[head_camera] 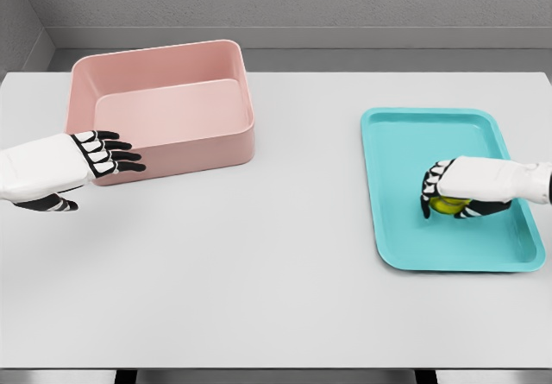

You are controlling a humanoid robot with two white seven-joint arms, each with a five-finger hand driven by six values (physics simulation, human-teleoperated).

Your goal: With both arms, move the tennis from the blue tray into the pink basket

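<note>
Your right hand (470, 190) lies over the tennis ball (446, 204), which sits inside the blue tray (405, 134) near its middle; the fingers (433, 187) curl down around the yellow-green ball, and only a small patch of it shows beneath the palm. You cannot confirm from the head view whether the grip is fully closed underneath or merely capping the ball from above. Treat this as the principal risk: if the fingers only cover the top, the ball is likely to roll out on lift and travel across the tray floor or over its low rim onto the counter (259, 272). Your left hand (103, 155) hovers just in front of the near wall of the pink basket (164, 73), fingers spread and holding nothing. The basket stands well apart from the tray, on the far left of the counter, so a transfer would have to cross open surface between the two hands, where a round, smooth ball could easily be dropped. The open left hand also sits close to the basket wall; a careless sweep could nudge the basket and shift the target. Check also that the right wrist clears the tray rim on the way up, since catching it could drag or tip the tray.
</note>
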